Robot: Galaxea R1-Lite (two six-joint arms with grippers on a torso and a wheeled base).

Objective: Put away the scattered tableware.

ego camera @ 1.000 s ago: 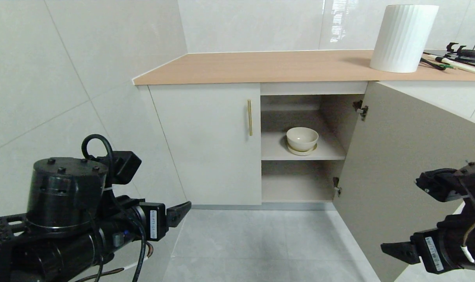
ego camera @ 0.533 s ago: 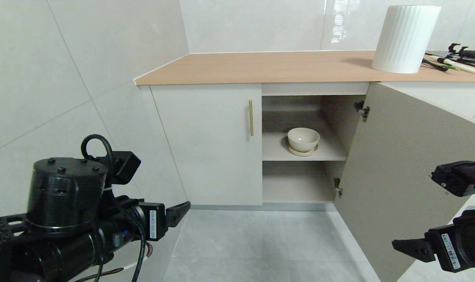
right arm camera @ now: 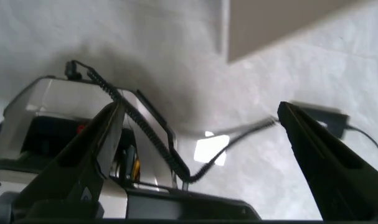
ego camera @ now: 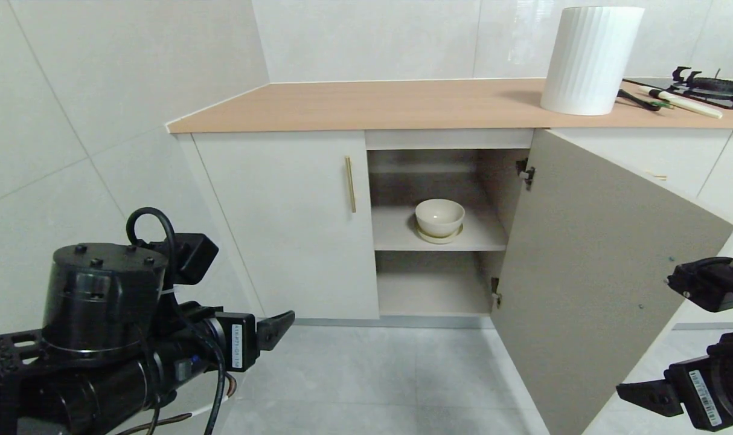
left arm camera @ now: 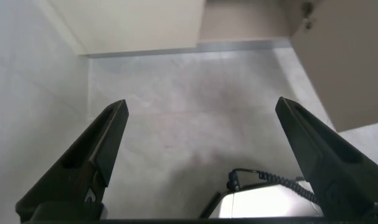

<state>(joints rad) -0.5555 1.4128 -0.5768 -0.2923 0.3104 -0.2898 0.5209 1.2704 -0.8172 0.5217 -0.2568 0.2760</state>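
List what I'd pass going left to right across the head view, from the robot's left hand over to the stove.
left hand → gold door handle → bowl → white ribbed container → gas burner

Saucer (ego camera: 439,240) mostly hidden under bowl (ego camera: 439,216), stove grate (ego camera: 712,83) cut by edge, nearby utensils (ego camera: 674,101) indistinct

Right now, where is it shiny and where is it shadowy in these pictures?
Head view: glare streaks the wall tile behind the white ribbed container, which throws a soft shadow leftward on the countertop; the bowl sits in the dim, shaded cupboard. Right wrist view: one bright reflection glints on the floor.
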